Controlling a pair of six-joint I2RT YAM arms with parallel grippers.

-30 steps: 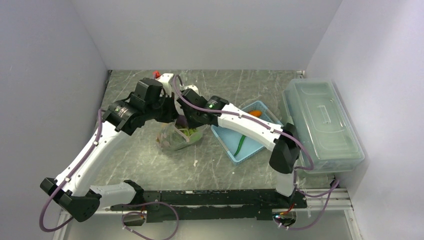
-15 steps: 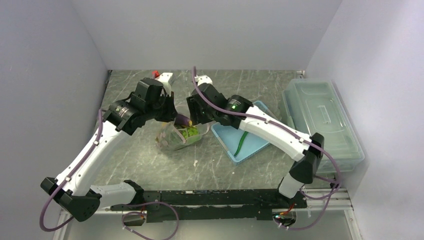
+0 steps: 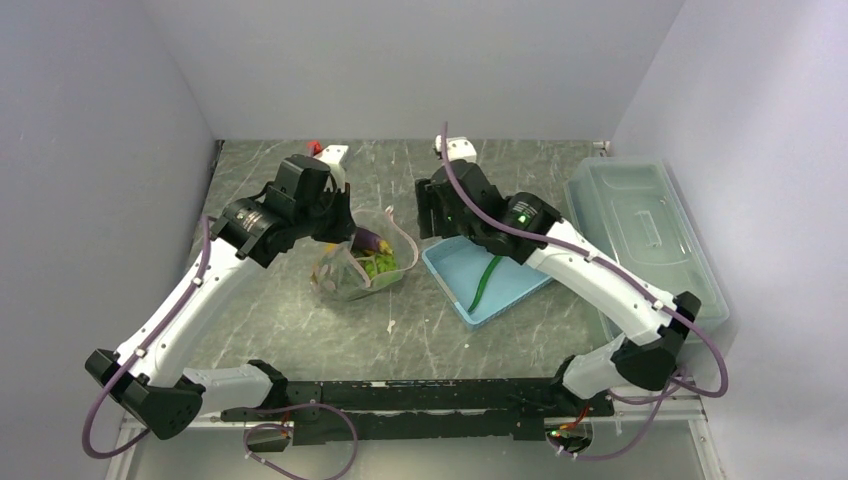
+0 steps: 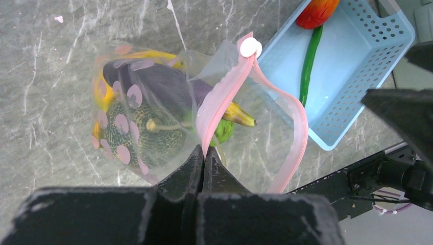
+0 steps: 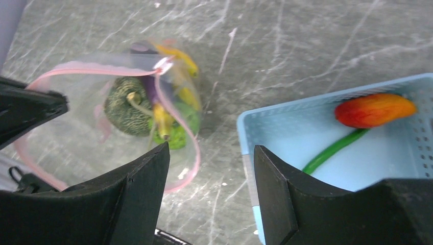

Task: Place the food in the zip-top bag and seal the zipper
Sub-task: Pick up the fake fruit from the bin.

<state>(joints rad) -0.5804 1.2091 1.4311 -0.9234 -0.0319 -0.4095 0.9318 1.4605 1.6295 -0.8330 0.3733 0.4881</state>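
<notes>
The clear zip-top bag [image 4: 153, 127] lies on the table, its mouth held up and open. My left gripper [image 4: 204, 153] is shut on the pink zipper [image 4: 219, 102] at the near side of the mouth. Inside the bag are a purple eggplant [image 4: 158, 81], a netted melon [image 4: 148, 132], a banana [image 4: 237, 115] and a green vegetable [image 4: 223, 130]. My right gripper [image 5: 210, 153] is open and holds nothing, above the table between the bag [image 5: 102, 117] and the blue basket [image 5: 245, 132]. An orange carrot [image 5: 373, 109] and a long green pod [image 5: 332, 150] lie in the basket.
The light-blue basket [image 3: 510, 285] sits right of the bag [image 3: 360, 262]. A large clear lidded box [image 3: 645, 240] stands along the right wall. Grey walls close in on the left, back and right. A small white scrap [image 3: 390, 325] lies near the bag.
My right gripper opened, left the eggplant in the bag, and drew back to the right toward the basket. My left gripper stayed shut on the zipper, holding the mouth in place.
</notes>
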